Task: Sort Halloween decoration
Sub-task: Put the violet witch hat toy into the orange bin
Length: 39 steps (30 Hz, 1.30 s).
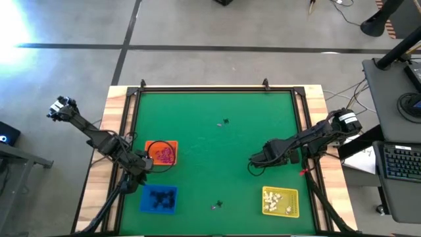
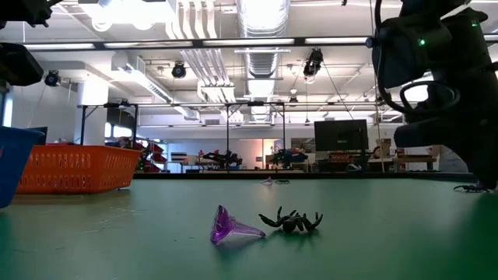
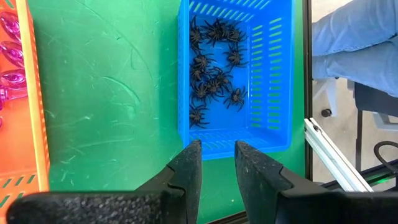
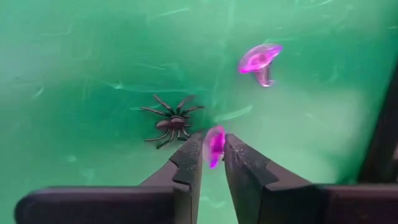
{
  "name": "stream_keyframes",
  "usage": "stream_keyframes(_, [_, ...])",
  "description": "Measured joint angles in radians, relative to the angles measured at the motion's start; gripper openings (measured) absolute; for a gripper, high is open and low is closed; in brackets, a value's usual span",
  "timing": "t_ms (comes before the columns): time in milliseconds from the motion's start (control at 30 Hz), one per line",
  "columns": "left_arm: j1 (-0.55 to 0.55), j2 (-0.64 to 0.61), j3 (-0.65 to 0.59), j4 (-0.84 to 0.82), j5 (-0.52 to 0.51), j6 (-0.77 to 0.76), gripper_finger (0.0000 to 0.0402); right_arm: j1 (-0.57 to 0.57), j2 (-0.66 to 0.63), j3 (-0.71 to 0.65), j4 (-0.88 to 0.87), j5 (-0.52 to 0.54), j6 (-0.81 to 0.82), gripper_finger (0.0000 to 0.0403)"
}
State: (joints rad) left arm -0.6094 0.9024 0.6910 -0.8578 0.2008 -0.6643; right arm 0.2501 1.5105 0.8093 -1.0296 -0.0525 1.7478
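Overhead, the green table (image 1: 217,151) fills the frame centre. Left arm runs from upper left down to the left gripper (image 1: 139,172), which hangs between the orange tray (image 1: 162,153) and the blue tray (image 1: 158,199) at lower left. Right arm reaches in from the right edge, bent low, with the right gripper (image 1: 255,160) right of centre. Yellow tray (image 1: 280,201) with white trinkets (image 1: 275,199) sits lower right. Loose trinkets: one pair at upper centre (image 1: 224,122), another pair at bottom centre (image 1: 216,205).

Low view: a purple trinket (image 2: 230,229) on its side and a black spider (image 2: 291,221) lie just beside each other at lower centre. Orange tray at left, blue tray corner at far left edge; a dark arm bulk fills the upper right.

Left wrist: fingers (image 3: 189,167) narrowly parted, nothing between them, over the near wall of the blue tray, which holds a cluster of black spiders (image 3: 213,65). Pinkish-purple pieces (image 3: 9,56) in the orange tray at the left edge.

Right wrist: fingers (image 4: 188,163) pinch a pinkish-purple trinket (image 4: 214,145) at the tips, above the mat. Another purple trinket (image 4: 260,61) at upper right, a black spider left of centre.
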Motion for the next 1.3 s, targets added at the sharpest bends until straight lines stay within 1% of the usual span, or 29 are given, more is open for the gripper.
stream_keyframes(100, [0.000,0.000,0.000,0.000,0.000,0.000,0.0078,0.000,0.000,-0.023,0.037,-0.001,0.017,0.0045])
stream_keyframes(300, [0.000,0.000,0.000,-0.005,0.000,0.000,0.0078,0.000,-0.001,-0.026,0.035,-0.005,0.032,0.0014])
stream_keyframes(533, [0.000,0.000,0.000,-0.005,0.000,0.000,0.0078,0.001,-0.014,-0.023,0.033,-0.006,0.014,0.0009])
stream_keyframes(700, [0.000,0.000,0.000,-0.003,0.000,-0.003,0.0078,0.004,-0.049,0.039,0.039,0.010,-0.027,0.0008])
stream_keyframes(867, [0.000,-0.001,0.000,-0.003,0.000,-0.004,0.0078,0.007,-0.060,0.142,0.049,0.104,-0.073,0.0008])
stream_keyframes(967, [0.000,-0.004,0.000,-0.003,0.000,-0.004,0.0078,0.008,-0.049,0.216,0.072,0.186,-0.120,0.0008])
stream_keyframes(1133, [0.000,-0.035,0.000,-0.004,-0.042,-0.004,0.0078,-0.012,0.012,0.331,0.258,0.311,-0.267,0.0008])
stream_keyframes(1200, [0.000,-0.053,0.000,-0.004,-0.064,-0.004,0.0078,-0.027,0.049,0.379,0.338,0.341,-0.332,0.0008])
stream_keyframes(1300, [0.000,-0.076,0.000,-0.011,-0.091,-0.005,0.0078,-0.059,0.118,0.451,0.437,0.352,-0.433,0.0008])
